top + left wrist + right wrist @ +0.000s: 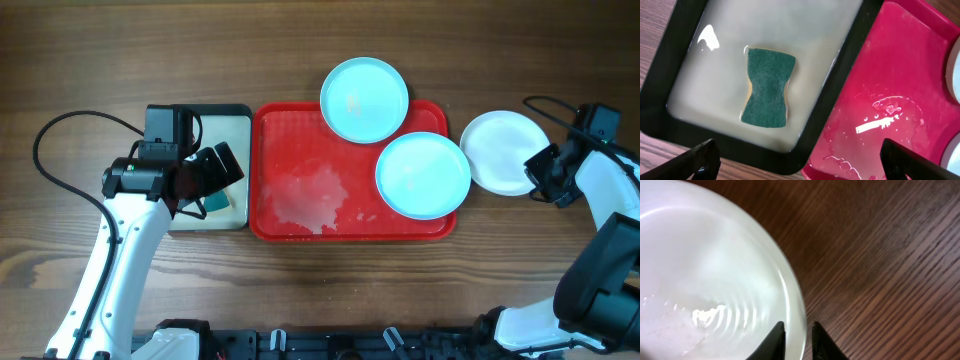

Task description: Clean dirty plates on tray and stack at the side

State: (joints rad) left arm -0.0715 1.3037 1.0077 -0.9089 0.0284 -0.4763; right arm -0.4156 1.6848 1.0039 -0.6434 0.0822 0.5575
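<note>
One wet red tray (290, 140) lies between the grippers, bearing two blue plates (364, 99), the lower one (422, 175) nearer the right gripper (799, 341). Its fingers (771, 344) open over the rim of the white plate (705, 265), glossy and streaked, flat on the table (880, 255) off the tray. The left gripper (800, 156), wide and empty, hangs over the sponge (767, 87), whose long axis runs across the fingers' line.

Red tray (290, 140), white plate (500, 150), green sponge (767, 87)
</note>
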